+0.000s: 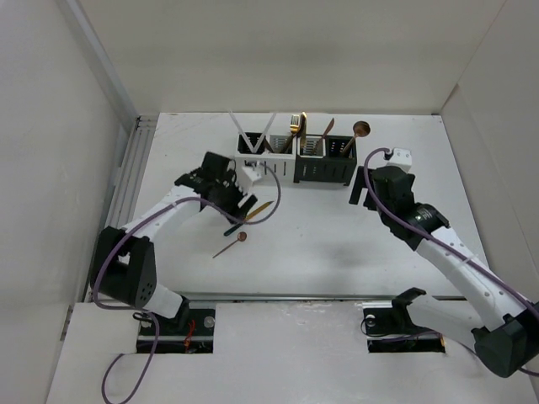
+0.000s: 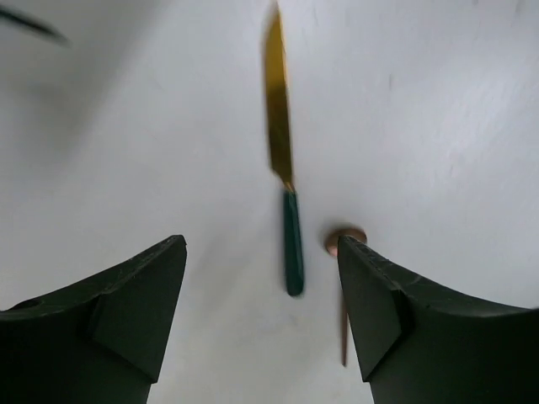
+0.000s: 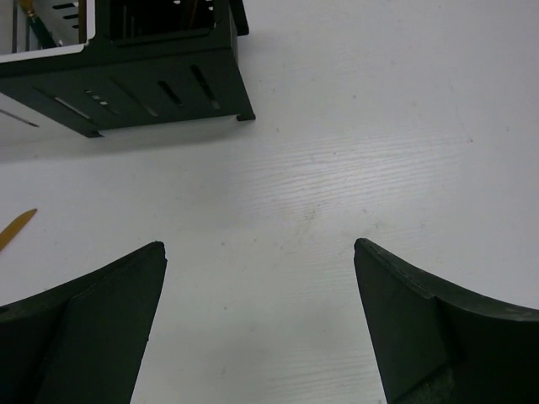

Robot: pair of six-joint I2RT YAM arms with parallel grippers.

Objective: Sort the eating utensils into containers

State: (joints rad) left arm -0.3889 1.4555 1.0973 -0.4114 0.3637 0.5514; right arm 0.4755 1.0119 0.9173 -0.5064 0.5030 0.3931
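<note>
We are hovering the left pincer spread wide and empty above the bench. The coming move is turning on one thing: the gold knife with the dark green handle is lying almost straight ahead between the fingers. In the left wrist view its long axis is running from 6 to 12 o'clock, handle nearest us and blade pointing away, a touch toward 3 o'clock of the gap's middle. We are judging that closing across the handle needs only a small shift that way and no turn of the wrist. Just beside the handle, at 3 o'clock, a copper spoon is lying with its bowl partly behind the finger on that side. We are reckoning that this finger could catch it.

The top view is adding what the wrist camera is missing. Both pieces are lying on open bench at about 6 o'clock from the white end of the caddies, and the left arm is far nearer to them. The right pincer is also spread and empty, hanging near the black caddy. Its camera is catching only the knife's gold tip at 9 o'clock.

Farthest off, white sticks, a gold fork and copper pieces are leaning in the caddies.
</note>
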